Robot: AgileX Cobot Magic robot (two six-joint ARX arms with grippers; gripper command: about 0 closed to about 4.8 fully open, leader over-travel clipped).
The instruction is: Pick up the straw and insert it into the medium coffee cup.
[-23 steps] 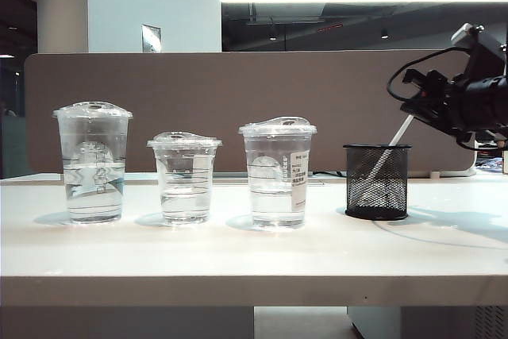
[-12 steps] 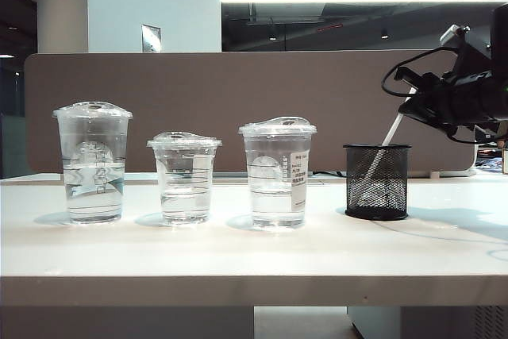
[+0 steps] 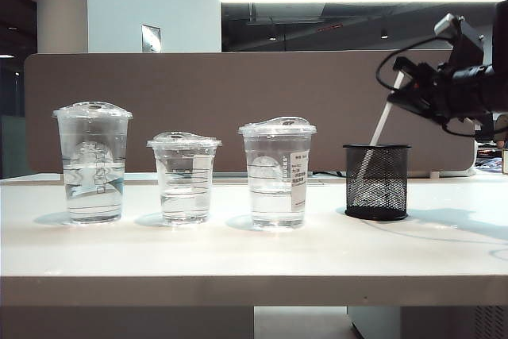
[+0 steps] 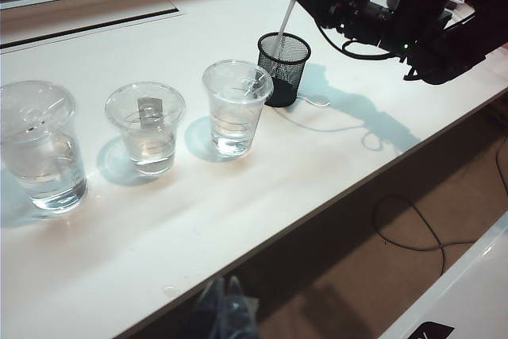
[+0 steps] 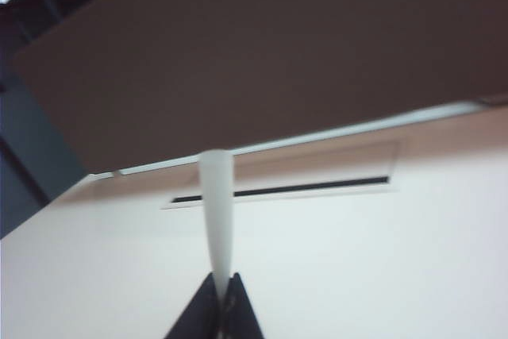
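Three lidded cups, a mesh holder, and the right gripper clamped on the straw.

Along the white table (image 3: 238, 260) we see, from its left end, the tallest clear cup (image 3: 93, 162), the shortest clear cup (image 3: 184, 177) and the medium coffee cup (image 3: 278, 172) with its white label, then a black mesh pen holder (image 3: 377, 181) toward the right end. The straw (image 3: 379, 129) leans out of that holder, its upper end pinched between the closed fingers of the right gripper (image 3: 399, 93) above it. We see the left gripper (image 4: 225, 317) only as a dark blur; it is closed and empty.
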